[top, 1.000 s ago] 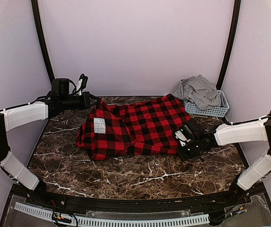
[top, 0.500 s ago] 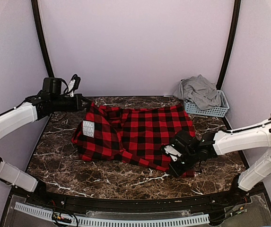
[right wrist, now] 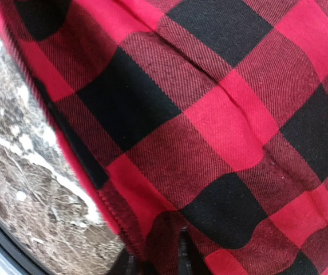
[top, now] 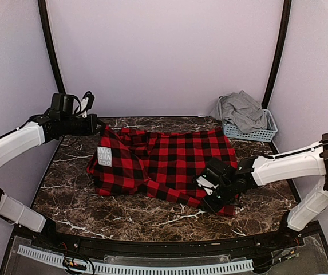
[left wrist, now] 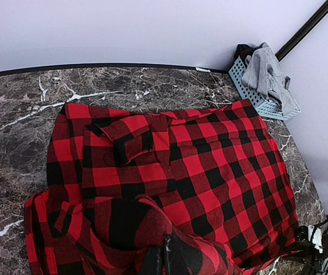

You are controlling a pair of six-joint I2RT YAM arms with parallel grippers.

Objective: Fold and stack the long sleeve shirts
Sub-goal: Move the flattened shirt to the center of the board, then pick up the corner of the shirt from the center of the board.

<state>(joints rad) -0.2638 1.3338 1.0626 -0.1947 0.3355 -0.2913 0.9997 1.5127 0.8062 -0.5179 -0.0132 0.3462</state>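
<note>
- Red check shirt [top: 164,157]: lies spread across the middle of the dark marble table [top: 152,215], with its length running left to right. It is not yet folded flat. The left part is rumpled and doubled over, and a white label [top: 104,155] faces up there.
- Left claw [top: 99,126]: at the far-left corner of the shirt, raised well above the table. Its fingers are together and clamped on a bunch of the cloth, which its own camera shows gathered at the fingertips. The raised corner is probably held so that this side can be drawn taut or carried over into a fold.
- Right claw [top: 209,192]: low over the near-right edge of the shirt and touching the cloth. Its own camera is filled with check fabric, with the hem and bare table at one side. The fingers are hidden, so whether they are apart or gripping the hem cannot be told. Its position opposite the left claw suggests the pair are stretching the shirt between two corners.
- Basket [top: 258,135]: a pale blue slatted basket in the far-right corner of the table, apart from the red shirt. It holds a crumpled grey shirt [top: 241,109], which heaps above the rim and hangs over the left wall, probably waiting its turn.
- Stack: none is started, since no folded shirt is in view.
</note>
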